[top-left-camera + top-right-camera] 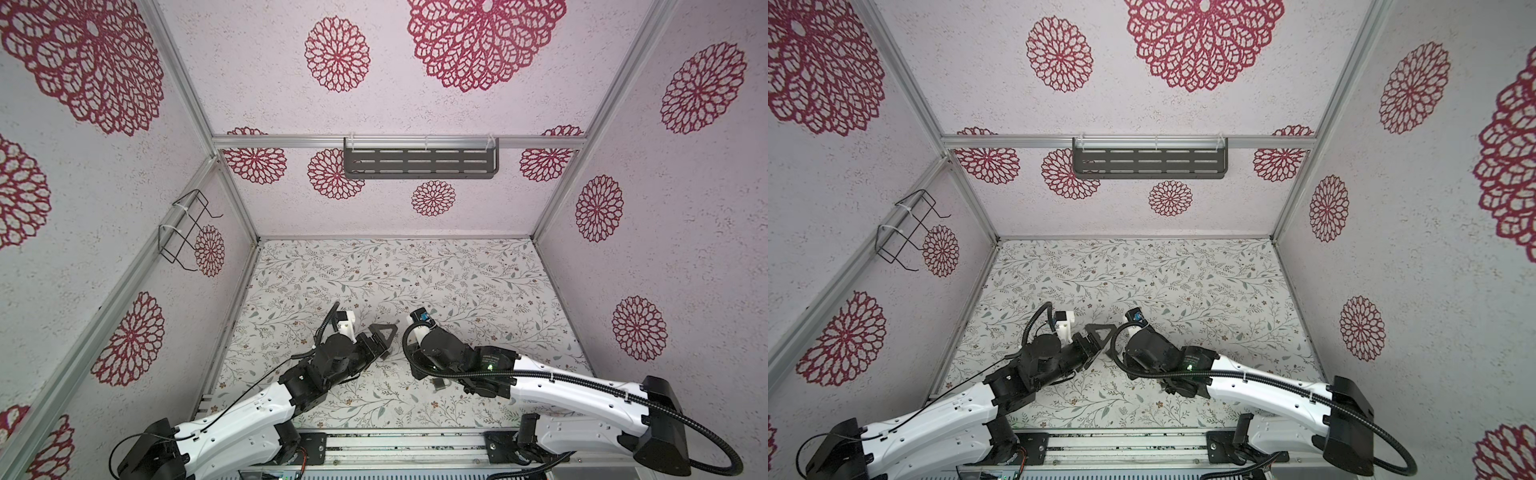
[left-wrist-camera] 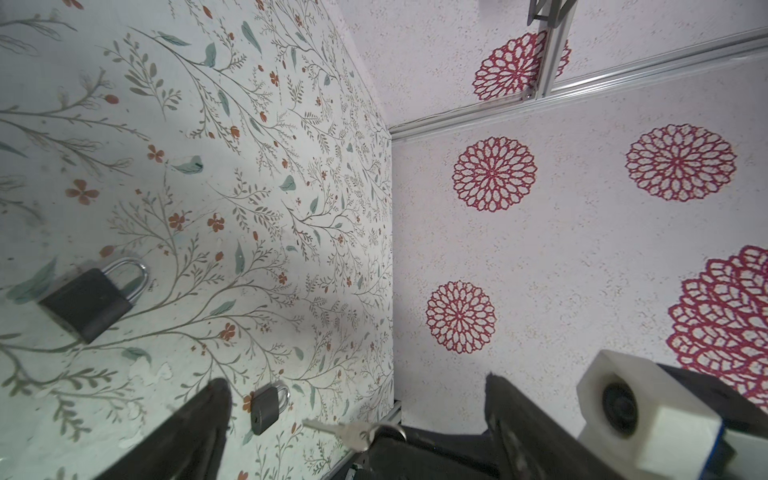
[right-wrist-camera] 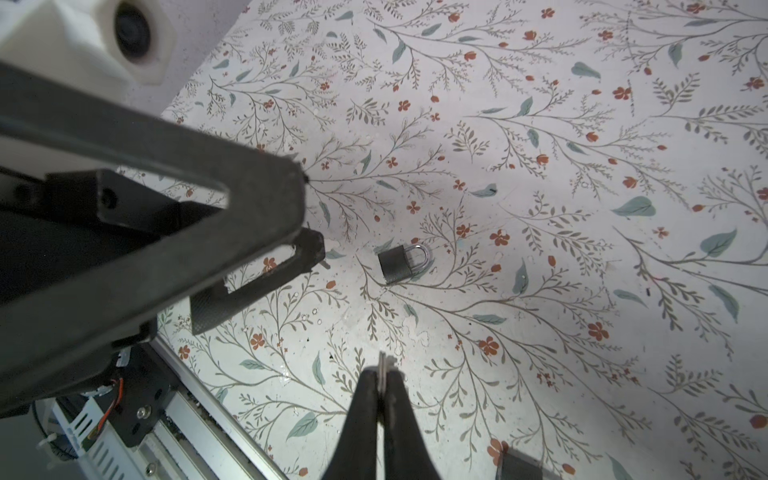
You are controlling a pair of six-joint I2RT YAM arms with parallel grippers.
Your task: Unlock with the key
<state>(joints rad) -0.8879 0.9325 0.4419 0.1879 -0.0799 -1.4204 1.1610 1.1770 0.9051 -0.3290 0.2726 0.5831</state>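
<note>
The floral worktop [image 1: 415, 282] fills the lower middle of both top views, boxed in by pale walls [image 1: 665, 249] printed with red rosettes. The left arm [image 1: 249, 419] enters from the lower left and the right arm [image 1: 582, 386] from the lower right, their wrists nearly meeting at lower centre. A dark slotted shelf [image 1: 419, 164] hangs at upper centre and a wire rack [image 1: 183, 232] at mid left. The left gripper [image 3: 311, 212] stands wide with nothing between its fingers; the right gripper [image 3: 382, 380] is pinched tight on the key [image 3: 381, 365], seen edge-on at the bottom of the right wrist frame. In the left wrist frame a dark padlock [image 2: 93, 303] lies flat on the worktop at lower left, silver shackle seated, and a second padlock [image 2: 268, 409] sits near the bottom edge. There the key, on a ring, juts out just beside that second padlock, apart from it
</note>
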